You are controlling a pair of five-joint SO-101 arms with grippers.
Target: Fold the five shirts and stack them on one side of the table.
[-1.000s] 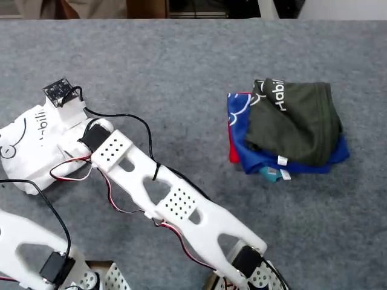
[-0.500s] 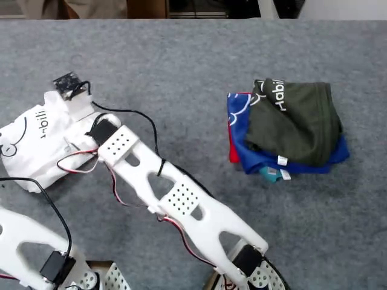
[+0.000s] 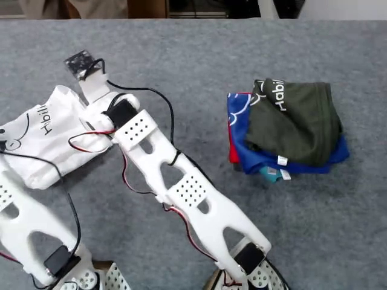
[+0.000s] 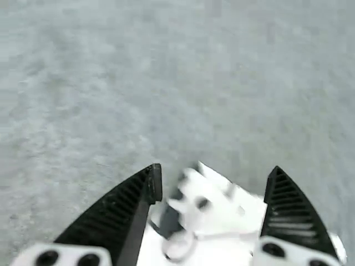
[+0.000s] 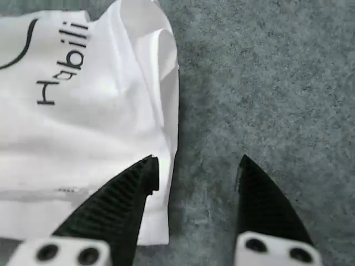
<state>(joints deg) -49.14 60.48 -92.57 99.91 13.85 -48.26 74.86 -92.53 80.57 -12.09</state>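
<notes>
A folded white shirt (image 3: 48, 136) with black lettering lies at the table's left. My right gripper (image 5: 197, 162) is open at its right-hand edge, one black finger (image 5: 125, 191) over the white shirt (image 5: 94, 111) and the other over bare grey table. The right arm (image 3: 163, 175) crosses the table diagonally from the near edge. My left gripper (image 4: 215, 169) is open, and something white and blurred (image 4: 208, 208) shows between its fingers. The left arm (image 3: 27, 211) rises along the left edge. A stack of folded shirts (image 3: 290, 127), olive green on top of blue, red and teal, sits at the right.
Bare grey table surface (image 3: 181, 66) runs between the white shirt and the stack and along the far side. Red, white and black cables (image 3: 130, 181) hang off the right arm. Wooden furniture (image 3: 145, 7) stands beyond the far edge.
The white shirt has slid away from the near edge and to the right. The right arm's wrist swung the same way with it. The left arm stretched up along the left edge.
</notes>
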